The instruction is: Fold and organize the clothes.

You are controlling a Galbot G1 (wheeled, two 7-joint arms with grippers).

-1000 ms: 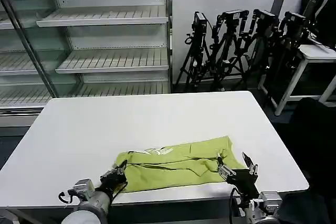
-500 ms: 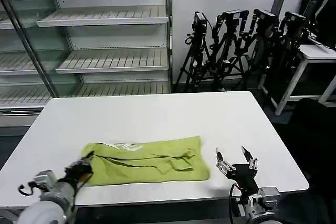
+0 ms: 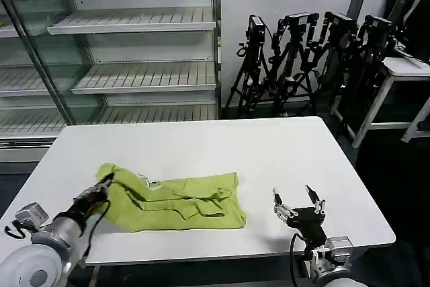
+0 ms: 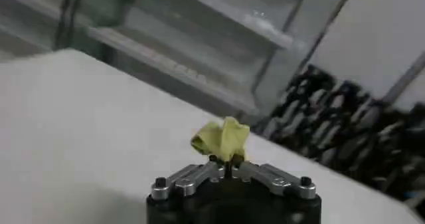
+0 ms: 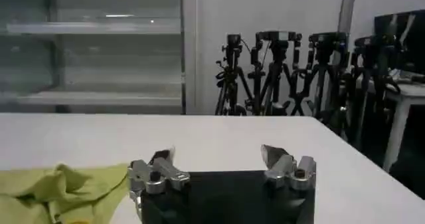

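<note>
With the left gripper (image 3: 102, 189) pinched on the shirt (image 3: 181, 199) edge, lift high and draw quickly so it spreads flat, right gripper (image 3: 298, 205) open, empty

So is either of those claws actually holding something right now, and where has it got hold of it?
Yes. The left gripper is shut on the lime shirt, pinching its left end, which is lifted off the table. The right gripper is open and holds nothing.

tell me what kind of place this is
Probably a robotics lab or test room: empty display shelves line the back wall, a cluster of camera tripods stands by it, and a lime shirt lies on a plain white table.
</note>
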